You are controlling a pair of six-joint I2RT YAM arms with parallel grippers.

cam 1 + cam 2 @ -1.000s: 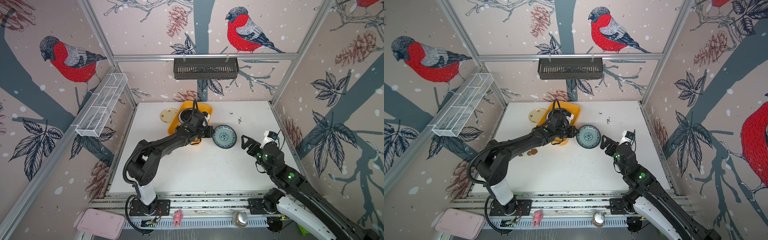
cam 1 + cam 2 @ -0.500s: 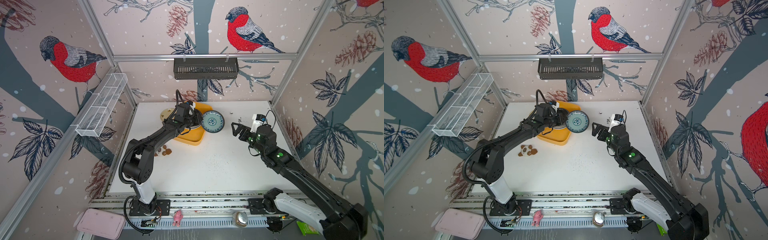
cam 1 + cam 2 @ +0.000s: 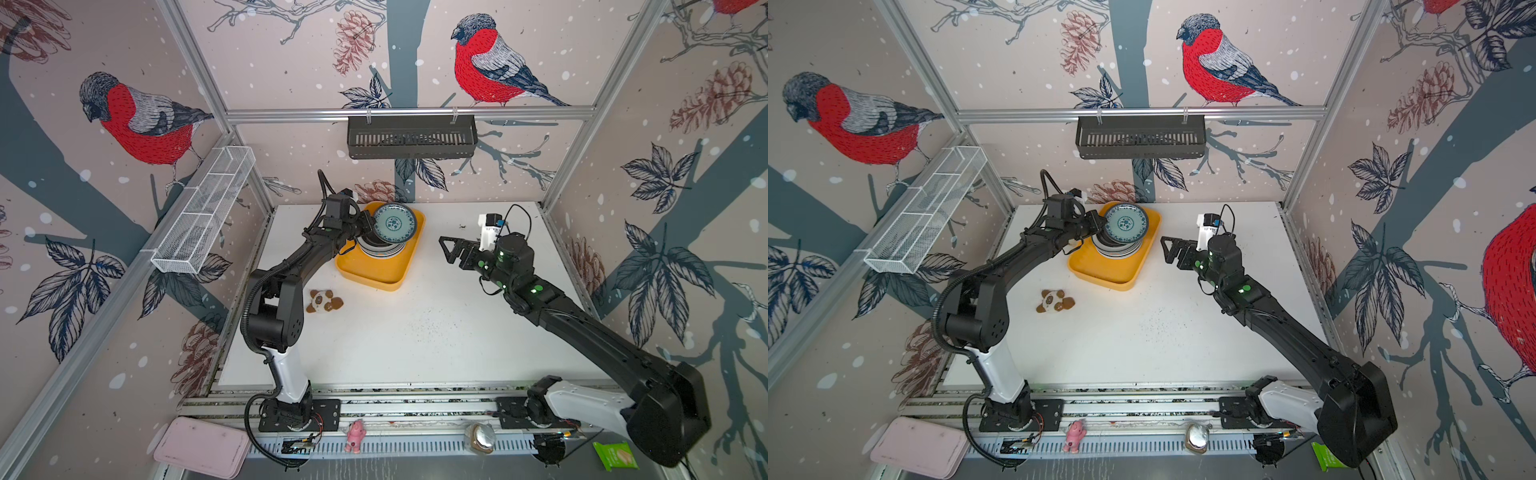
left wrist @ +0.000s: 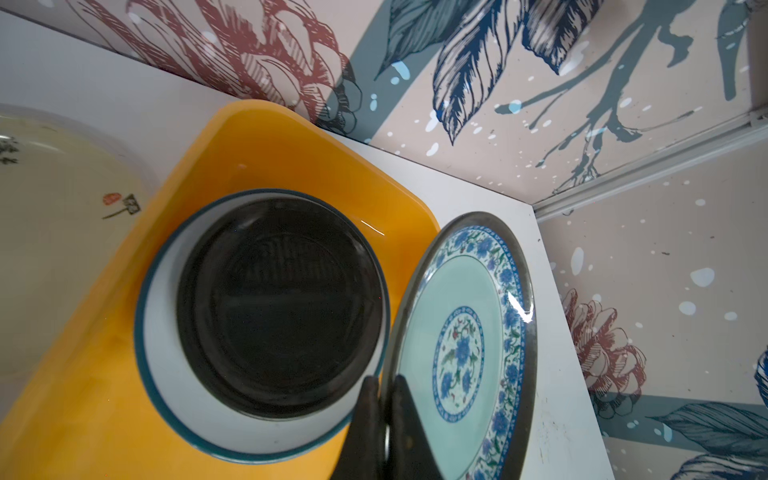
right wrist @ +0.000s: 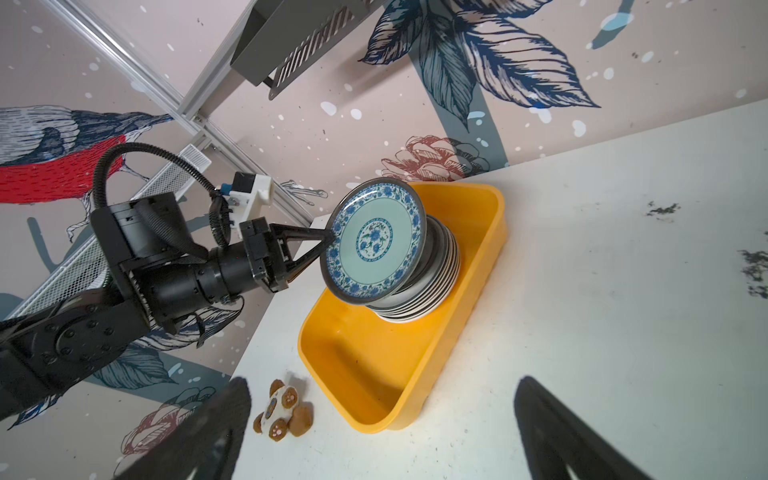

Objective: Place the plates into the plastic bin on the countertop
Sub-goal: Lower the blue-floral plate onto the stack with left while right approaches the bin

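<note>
A teal patterned plate [image 3: 394,223] [image 3: 1126,224] [image 5: 376,243] hangs tilted over a stack of plates [image 3: 382,250] [image 5: 432,291] in the yellow-orange plastic bin [image 3: 374,275] [image 3: 1100,271] [image 5: 374,374]. My left gripper [image 3: 370,222] [image 4: 386,390] is shut on the teal plate's rim [image 4: 465,332]. A glossy black plate [image 4: 278,307] tops the stack. A cream plate [image 4: 50,199] lies on the countertop [image 3: 415,332] beside the bin. My right gripper [image 3: 446,249] [image 5: 384,384] stands open and empty right of the bin, pointing at it.
A small brown-and-white panda toy [image 3: 324,300] [image 5: 282,409] lies on the countertop front-left of the bin. A black slotted basket [image 3: 411,137] hangs on the back wall and a white wire basket [image 3: 203,216] on the left wall. A pink tray [image 3: 199,446] lies off the table, front left.
My left gripper has carried the teal plate from right of the bin back over the stack. The right gripper has moved back and to the left, still open.
</note>
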